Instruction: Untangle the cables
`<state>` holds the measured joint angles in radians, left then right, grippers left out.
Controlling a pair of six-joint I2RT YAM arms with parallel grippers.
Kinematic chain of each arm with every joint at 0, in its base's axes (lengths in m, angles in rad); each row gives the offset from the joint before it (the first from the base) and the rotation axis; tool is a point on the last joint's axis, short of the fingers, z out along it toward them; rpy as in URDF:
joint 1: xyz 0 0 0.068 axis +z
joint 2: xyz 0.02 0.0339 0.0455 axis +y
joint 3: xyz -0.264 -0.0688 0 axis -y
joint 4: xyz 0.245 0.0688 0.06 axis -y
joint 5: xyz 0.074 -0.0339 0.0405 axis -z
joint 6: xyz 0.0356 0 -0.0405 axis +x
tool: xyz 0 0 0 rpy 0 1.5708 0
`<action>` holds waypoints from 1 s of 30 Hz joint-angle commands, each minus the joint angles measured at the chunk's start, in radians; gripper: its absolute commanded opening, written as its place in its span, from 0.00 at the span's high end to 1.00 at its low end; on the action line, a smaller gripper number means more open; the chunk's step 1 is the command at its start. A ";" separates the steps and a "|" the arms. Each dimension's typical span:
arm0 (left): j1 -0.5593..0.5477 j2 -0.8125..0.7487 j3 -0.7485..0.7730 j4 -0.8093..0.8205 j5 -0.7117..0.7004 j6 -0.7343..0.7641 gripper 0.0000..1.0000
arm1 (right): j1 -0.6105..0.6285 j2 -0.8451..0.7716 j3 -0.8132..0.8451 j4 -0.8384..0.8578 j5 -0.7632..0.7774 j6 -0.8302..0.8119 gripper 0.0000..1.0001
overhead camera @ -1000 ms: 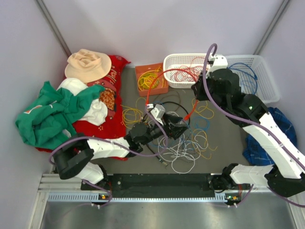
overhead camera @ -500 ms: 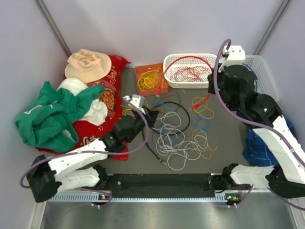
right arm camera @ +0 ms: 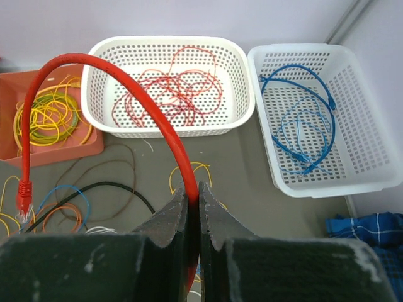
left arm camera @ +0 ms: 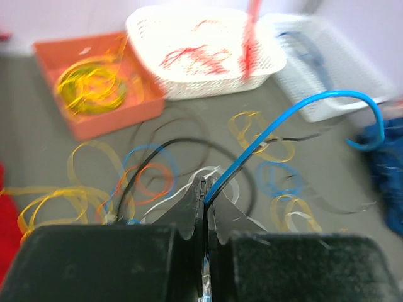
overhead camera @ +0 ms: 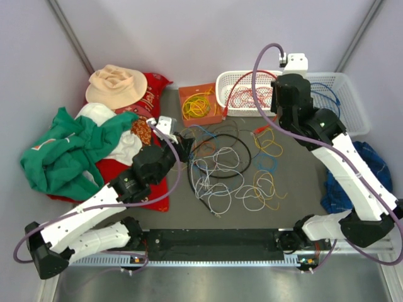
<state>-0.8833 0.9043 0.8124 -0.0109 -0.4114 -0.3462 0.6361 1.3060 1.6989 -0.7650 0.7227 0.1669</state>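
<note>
A tangle of thin cables (overhead camera: 233,179) in white, yellow, blue, orange and black lies on the grey table. My left gripper (overhead camera: 182,145) is at the pile's left edge. It is shut on a blue cable (left arm camera: 283,119), which arcs up and to the right from the fingertips (left arm camera: 200,195). My right gripper (overhead camera: 272,121) is above the table in front of the baskets. It is shut on a thick red cable (right arm camera: 94,63), which loops up and left over the basket. The red cable's plug (right arm camera: 24,189) hangs down over the pile.
At the back stand an orange tray (overhead camera: 189,94) of yellow cables, a white basket (overhead camera: 221,85) of red cables and a white basket (overhead camera: 352,107) of blue cables. Clothes (overhead camera: 63,154), a red cushion and a hat (overhead camera: 116,85) lie on the left. A blue cloth (overhead camera: 371,163) lies on the right.
My left gripper drew back left from the pile's middle, holding the blue cable. My right arm swung right, then back left, carrying the red cable. The pile spread out.
</note>
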 commanded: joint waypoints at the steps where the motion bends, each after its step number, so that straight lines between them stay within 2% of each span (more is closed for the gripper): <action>1: 0.004 0.001 0.146 0.115 0.213 0.067 1.00 | -0.015 -0.001 -0.021 0.056 0.008 0.006 1.00; 4: 0.004 0.086 0.283 0.098 0.345 0.070 1.00 | -0.013 -0.014 -0.054 0.072 -0.064 0.040 1.00; 8: 0.004 0.209 0.494 0.055 0.407 0.056 1.00 | -0.010 -0.039 -0.088 0.067 -0.152 0.101 1.00; 11: 0.004 0.290 0.585 0.066 0.489 0.044 1.00 | -0.004 -0.073 -0.146 0.079 -0.201 0.124 1.00; 18: 0.004 0.427 0.718 0.123 0.556 0.003 1.00 | -0.003 -0.086 -0.215 0.064 -0.204 0.138 1.00; 21: 0.004 0.449 0.769 0.034 0.516 0.004 1.00 | -0.021 -0.076 -0.191 0.047 -0.157 0.146 1.00; 23: 0.004 0.430 0.728 -0.030 0.459 0.027 1.00 | -0.068 -0.071 -0.167 0.046 -0.158 0.154 1.00; 25: 0.004 0.358 0.645 -0.078 0.331 0.035 1.00 | -0.128 -0.054 -0.115 0.050 -0.163 0.157 1.00; 28: 0.009 0.216 0.352 -0.070 0.231 0.016 1.00 | -0.185 0.008 -0.015 0.043 -0.178 0.177 1.00; 30: 0.015 0.118 0.247 -0.072 0.180 -0.005 1.00 | -0.236 0.065 0.054 0.047 -0.180 0.197 1.00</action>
<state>-0.8803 1.1873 1.2541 -0.0364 -0.0696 -0.3241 0.4759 1.2984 1.5990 -0.7601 0.5320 0.3172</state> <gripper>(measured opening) 0.018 0.036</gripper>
